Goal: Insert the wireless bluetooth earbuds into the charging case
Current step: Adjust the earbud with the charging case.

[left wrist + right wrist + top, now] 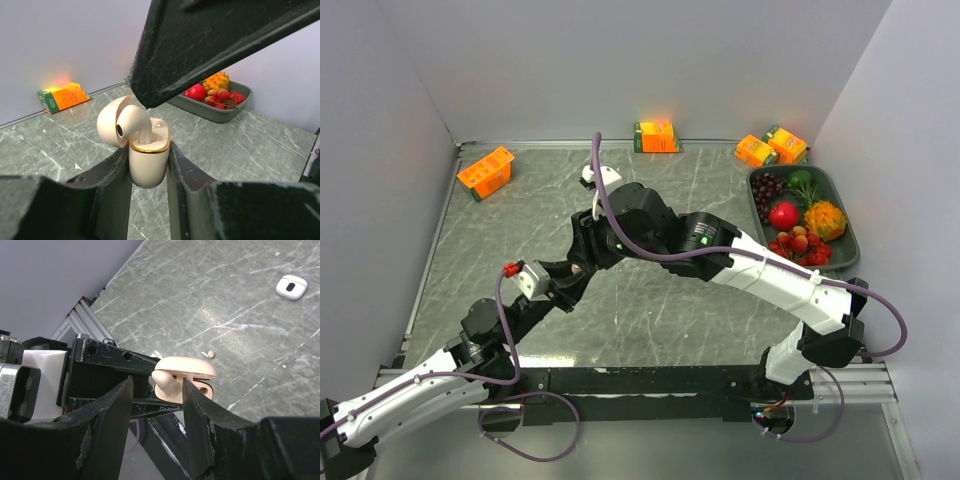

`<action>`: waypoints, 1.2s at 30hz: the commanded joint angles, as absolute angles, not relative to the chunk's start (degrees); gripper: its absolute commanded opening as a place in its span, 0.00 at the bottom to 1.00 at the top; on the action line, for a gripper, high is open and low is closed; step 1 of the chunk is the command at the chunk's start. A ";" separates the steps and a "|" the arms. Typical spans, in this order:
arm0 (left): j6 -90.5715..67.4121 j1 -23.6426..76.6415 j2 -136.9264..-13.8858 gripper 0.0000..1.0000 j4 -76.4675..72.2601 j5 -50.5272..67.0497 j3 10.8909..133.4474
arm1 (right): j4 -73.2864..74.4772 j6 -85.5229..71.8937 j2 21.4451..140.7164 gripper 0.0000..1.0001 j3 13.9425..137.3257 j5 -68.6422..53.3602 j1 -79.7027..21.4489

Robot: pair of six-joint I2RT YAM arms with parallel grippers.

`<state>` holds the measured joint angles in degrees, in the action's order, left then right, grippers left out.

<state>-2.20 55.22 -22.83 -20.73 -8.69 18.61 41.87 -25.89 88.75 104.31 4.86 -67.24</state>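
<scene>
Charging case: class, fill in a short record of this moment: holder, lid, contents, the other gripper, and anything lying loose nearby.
Holder: left gripper, shut on the charging case, held upright
Lid: lid open, tipped back
Contents: one earbud standing in the case
Other gripper: right gripper open, fingers either side of that earbud
Lying loose: second earbud; white case farther off

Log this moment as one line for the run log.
left gripper: shut on charging case, lid open | earbud: stem in case | right gripper: open around earbud | second earbud: loose on table

Earbud (132, 122) partly in case (148, 167) (tray (212, 114) behind)
</scene>
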 commanded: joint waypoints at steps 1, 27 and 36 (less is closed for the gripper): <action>-2.55 55.28 -22.68 0.01 -22.85 -8.61 19.95 | 42.10 -26.19 88.86 0.52 106.26 4.13 -67.06; -2.11 55.28 -23.56 0.01 -22.94 -7.91 20.65 | 44.91 -27.51 92.73 0.38 108.64 3.60 -66.27; -2.29 55.20 -22.94 0.01 -22.94 -8.61 20.21 | 44.12 -28.21 90.71 0.29 106.53 3.16 -66.27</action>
